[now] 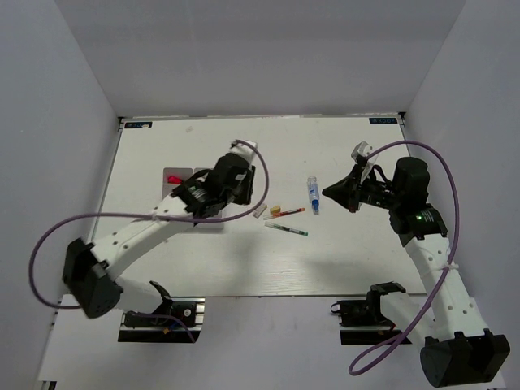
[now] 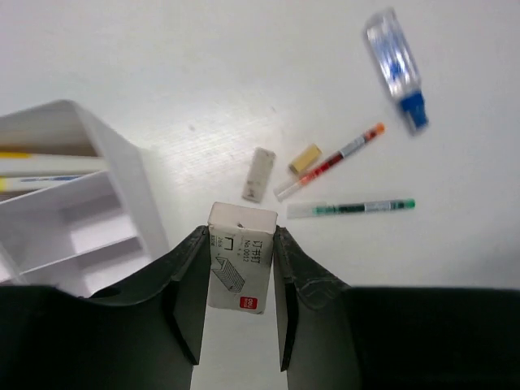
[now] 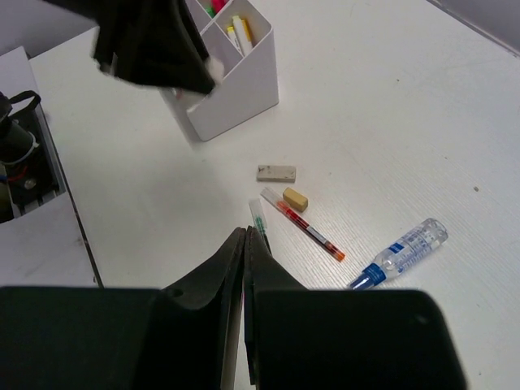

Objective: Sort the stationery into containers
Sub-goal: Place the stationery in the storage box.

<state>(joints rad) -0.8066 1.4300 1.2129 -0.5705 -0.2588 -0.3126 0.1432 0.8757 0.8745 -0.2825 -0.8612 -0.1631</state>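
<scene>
- Left gripper (image 2: 240,236): jaws narrowed onto a small white box (image 2: 238,272) with printed characters and a red mark. One finger presses each long side, and the box stands on end between them.
- The box is held off the table, just right of the tray (image 2: 122,183). I cannot tell whether it is over the tray's rim or just outside it.
- The tray is white and split into compartments, and it sits on the left half of the table (image 1: 162,260) under the left arm.
- Tray contents: yellow and white pens (image 2: 41,166) in one compartment. The overhead view shows something pink (image 1: 173,176) at the tray's far-left corner.
- Right gripper (image 3: 246,237): fingers pressed together with nothing between them. It hangs above the table, right of the loose items.
- Loose on the table, mid-right: a clear tube (image 1: 312,195) with a blue label, lying farthest right.
- Red pen (image 1: 284,213): left and near of the tube, lying at a slant.
- Green pen (image 1: 286,230): just near of the red pen, apart from it.
- Yellow eraser (image 2: 305,158): close beside the red pen's left end, on its far side.
- Grey eraser (image 2: 258,174): just left of the yellow one, not touching it. It is the loose piece closest to the tray.
</scene>
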